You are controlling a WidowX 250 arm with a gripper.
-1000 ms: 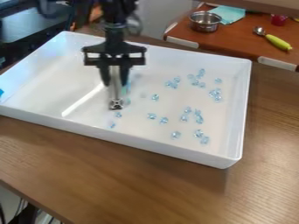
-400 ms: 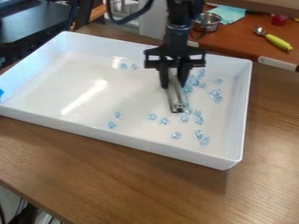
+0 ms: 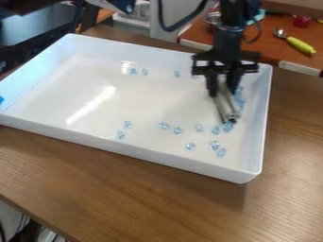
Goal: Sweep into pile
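Observation:
Over the right part of the white tray [image 3: 95,138], the black gripper [image 3: 223,91] points down, shut on a silvery metal bar [image 3: 229,109] whose lower end rests at or just above the tray floor. Blue clear pieces [image 3: 240,98] are bunched along the bar's right side, with another blue piece [image 3: 227,126] at its lower end. Several more lie loose in front of it, among them a piece [image 3: 191,146] near the front wall. A left pair [image 3: 120,134] and a back pair [image 3: 133,71] sit apart from the others. The arm hides part of the tray's back right.
The tray's raised walls surround the pieces, and it stands on a brown wooden table [image 3: 139,189]. Behind it, a reddish-brown surface [image 3: 268,47] holds a metal pot [image 3: 212,19], partly behind the arm, and a spoon with a yellow-green handle [image 3: 301,46].
The gripper and bar have moved right across the tray, from left of centre to near the right wall. Blue pieces from the middle and upper right are now gathered along the bar's right side.

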